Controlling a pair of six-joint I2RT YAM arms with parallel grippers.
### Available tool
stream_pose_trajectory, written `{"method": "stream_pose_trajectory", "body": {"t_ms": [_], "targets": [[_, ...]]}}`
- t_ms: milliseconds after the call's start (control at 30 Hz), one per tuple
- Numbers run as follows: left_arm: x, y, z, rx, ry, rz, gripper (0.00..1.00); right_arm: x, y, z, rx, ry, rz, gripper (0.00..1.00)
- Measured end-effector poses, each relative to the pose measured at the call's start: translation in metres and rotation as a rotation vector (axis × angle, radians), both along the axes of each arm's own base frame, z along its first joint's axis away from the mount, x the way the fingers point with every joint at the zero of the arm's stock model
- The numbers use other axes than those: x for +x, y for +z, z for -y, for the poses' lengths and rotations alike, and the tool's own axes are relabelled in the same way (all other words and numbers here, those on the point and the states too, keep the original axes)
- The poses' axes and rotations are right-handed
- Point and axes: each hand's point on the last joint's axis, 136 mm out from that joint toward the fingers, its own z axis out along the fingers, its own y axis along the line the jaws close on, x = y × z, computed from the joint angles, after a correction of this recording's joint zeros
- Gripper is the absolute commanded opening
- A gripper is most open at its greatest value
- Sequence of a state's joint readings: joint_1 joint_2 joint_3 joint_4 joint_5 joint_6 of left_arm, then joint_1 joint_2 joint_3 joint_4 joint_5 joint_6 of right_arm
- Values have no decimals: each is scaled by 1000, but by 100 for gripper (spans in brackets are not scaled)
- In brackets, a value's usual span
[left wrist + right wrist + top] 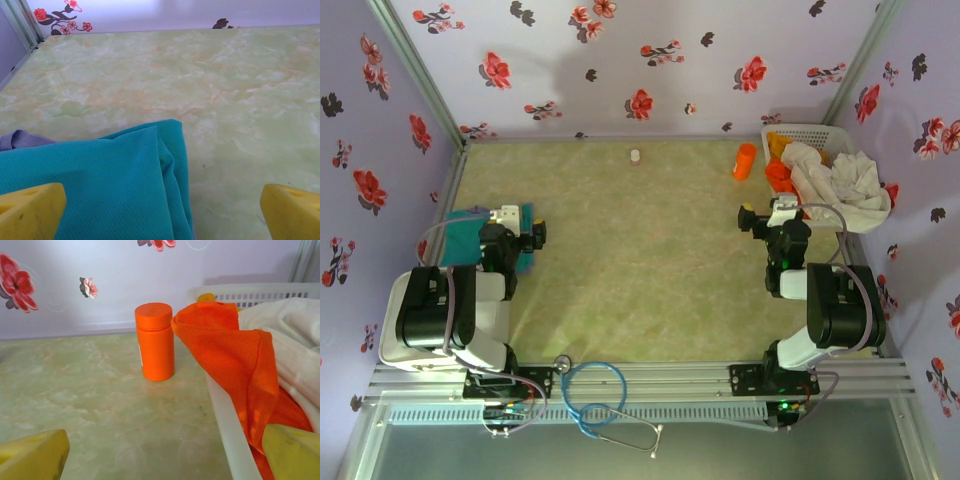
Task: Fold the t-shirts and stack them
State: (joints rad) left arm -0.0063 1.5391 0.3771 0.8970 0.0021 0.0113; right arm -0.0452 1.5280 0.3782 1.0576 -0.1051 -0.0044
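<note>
Left end effector [160, 215] stands wide above the teal t-shirt [100, 180], lower left of its wrist view. Right end effector [165, 455] is wide and empty, near the orange t-shirt [225, 350] draped over the basket [227, 415].

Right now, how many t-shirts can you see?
4. A teal one lies at the left edge of the table with a purple one peeking out beside it; an orange one and an off-white one hang over the basket at the far right. More may be buried in it.

blk+white left arm [445, 315], same right arm [835, 310], yellow fingertips [30, 210], grey cables [428, 238]
</note>
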Motion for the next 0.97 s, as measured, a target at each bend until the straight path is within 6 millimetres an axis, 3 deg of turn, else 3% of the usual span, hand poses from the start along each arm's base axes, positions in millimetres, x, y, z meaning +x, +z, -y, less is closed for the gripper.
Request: {"method": "stream_pose_trajectory", "body": {"t_ms": [967], "targets": [[0,0,0,0,0,0,100,5,1,9,19,-58,-12,99]]}}
